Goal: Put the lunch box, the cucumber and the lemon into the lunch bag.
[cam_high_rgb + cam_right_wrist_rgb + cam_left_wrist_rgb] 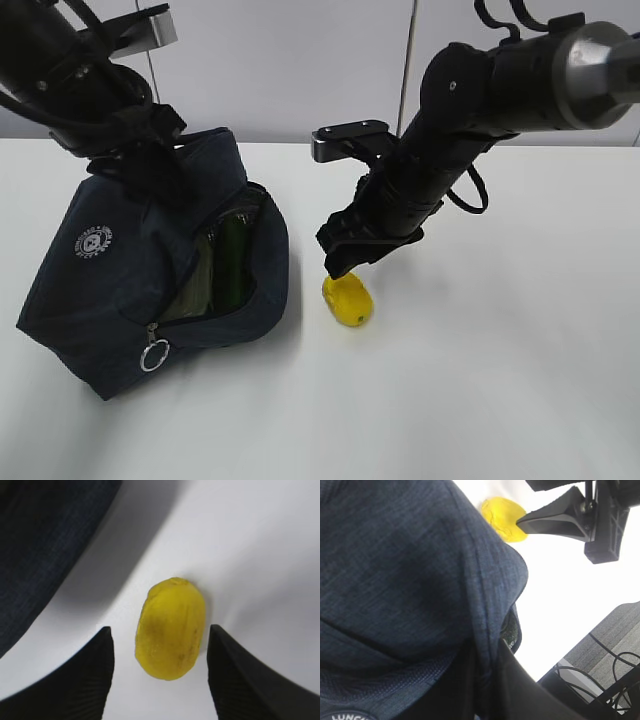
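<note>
The navy lunch bag (120, 270) stands at the left, tilted, with its top open toward the right. Inside the opening I see the dark green cucumber (233, 262) and a pale green edge of the lunch box (196, 292). My left gripper (142, 165) is shut on a fold of the bag's upper rim (487, 680) and holds it up. The yellow lemon (347, 301) lies on the table right of the bag. My right gripper (341, 266) is open just above it. In the right wrist view the lemon (170, 627) lies between the two fingers (97, 672), clear of both.
The white table (480, 380) runs to the right and front. The bag's metal ring pull (153, 355) hangs at its front corner, and the round white logo (93, 240) is on its side. The bag's edge (45, 545) lies close to the left of the lemon.
</note>
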Available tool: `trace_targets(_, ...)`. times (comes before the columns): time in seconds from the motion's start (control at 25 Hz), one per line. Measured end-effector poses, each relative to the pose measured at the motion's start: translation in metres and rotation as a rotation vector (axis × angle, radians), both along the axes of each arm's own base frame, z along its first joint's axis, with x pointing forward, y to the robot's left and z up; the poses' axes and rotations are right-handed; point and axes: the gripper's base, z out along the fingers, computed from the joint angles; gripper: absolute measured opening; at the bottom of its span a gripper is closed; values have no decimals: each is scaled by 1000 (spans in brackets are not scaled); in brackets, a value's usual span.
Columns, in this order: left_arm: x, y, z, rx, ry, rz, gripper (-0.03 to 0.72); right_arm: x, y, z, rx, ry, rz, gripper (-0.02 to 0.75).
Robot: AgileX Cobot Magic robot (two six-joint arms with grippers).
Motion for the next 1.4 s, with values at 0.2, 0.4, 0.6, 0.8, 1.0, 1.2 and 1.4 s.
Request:
trace_targets(0.2, 0, 0, 0, 0, 0, 0, 17, 1, 3, -20, 9, 48, -6, 442)
trace_targets(0.4, 0, 0, 0, 0, 0, 0, 17, 4, 4, -28, 12, 50, -16, 442)
trace_targets(0.6, 0, 0, 0, 0, 1, -1, 17, 6, 5, -41, 5, 67, -23, 442)
trace_targets(0.8, 0, 0, 0, 0, 1, -1, 17, 6, 5, -46, 7, 80, -27, 362)
trace_targets(1.0, 0, 0, 0, 0, 1, -1, 17, 7, 7, -43, 19, 87, -25, 285)
trace_targets(1.2, 0, 0, 0, 0, 1, -1, 17, 10, 4, -12, 49, 56, -18, 279)
trace_targets(1.4, 0, 0, 0, 0, 1, -1, 17, 9, 4, 17, 219, 55, 31, 279)
